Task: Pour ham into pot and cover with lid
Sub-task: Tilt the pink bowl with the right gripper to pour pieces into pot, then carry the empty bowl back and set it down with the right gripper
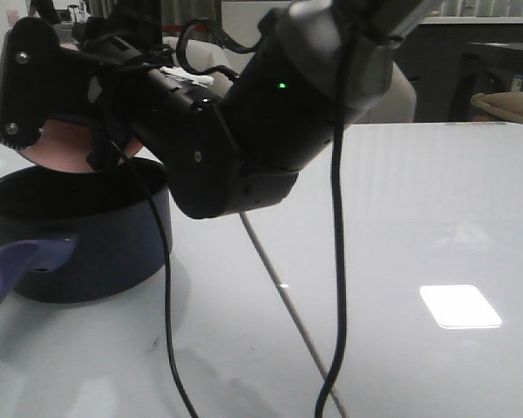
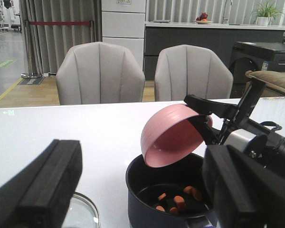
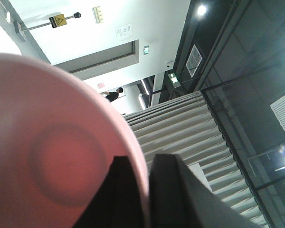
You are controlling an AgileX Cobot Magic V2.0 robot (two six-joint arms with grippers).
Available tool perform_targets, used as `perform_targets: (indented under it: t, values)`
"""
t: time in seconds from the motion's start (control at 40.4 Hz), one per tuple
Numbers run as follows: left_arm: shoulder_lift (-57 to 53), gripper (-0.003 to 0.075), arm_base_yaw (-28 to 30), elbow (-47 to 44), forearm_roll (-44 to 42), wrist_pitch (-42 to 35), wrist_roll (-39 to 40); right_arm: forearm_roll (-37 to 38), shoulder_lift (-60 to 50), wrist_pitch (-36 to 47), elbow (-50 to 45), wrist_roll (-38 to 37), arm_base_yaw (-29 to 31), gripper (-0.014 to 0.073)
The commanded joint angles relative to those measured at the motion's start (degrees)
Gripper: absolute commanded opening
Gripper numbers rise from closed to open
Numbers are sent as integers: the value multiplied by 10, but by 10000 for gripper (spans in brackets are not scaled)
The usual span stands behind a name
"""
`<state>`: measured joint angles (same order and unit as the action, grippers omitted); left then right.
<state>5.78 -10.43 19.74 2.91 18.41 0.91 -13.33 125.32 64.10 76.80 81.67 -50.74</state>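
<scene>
- The round clear glass lid (image 2: 80, 213) with its shiny rim lies flat on the white counter (image 2: 61, 128), just left of the pot and directly beneath the left end effector (image 2: 142, 190), whose fingers stand apart; this arm is the nearer one.
- The dark navy saucepan (image 1: 87, 235) points its blue-purple handle (image 1: 17, 266) nearward; orange-pink ham cubes (image 2: 178, 199) rest inside.
- The right end effector (image 3: 142, 190) is clamped on the upturned pink bowl (image 2: 168, 135) above it.
</scene>
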Motion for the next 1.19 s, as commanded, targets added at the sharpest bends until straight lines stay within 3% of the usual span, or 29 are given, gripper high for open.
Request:
perform_targets:
  t: [0.0, 0.198, 0.371, 0.668, 1.015, 1.164]
  values:
    - [6, 561, -4, 14, 6, -43, 0, 5, -41, 80, 14, -55, -1, 134]
    - [6, 561, -4, 14, 6, -43, 0, -78, -103, -100, 14, -272, 0, 134]
    - [6, 561, -4, 14, 6, -43, 0, -84, -172, -306, 14, -424, 6, 132]
    - [6, 561, -4, 14, 6, -43, 0, -162, -269, -581, 14, -444, 39, 132]
    - [6, 561, -4, 14, 6, -43, 0, -169, -336, -829, 14, -445, 196, 135]
    - [6, 561, -4, 14, 6, -43, 0, -156, -340, -885, 14, -482, 270, 135]
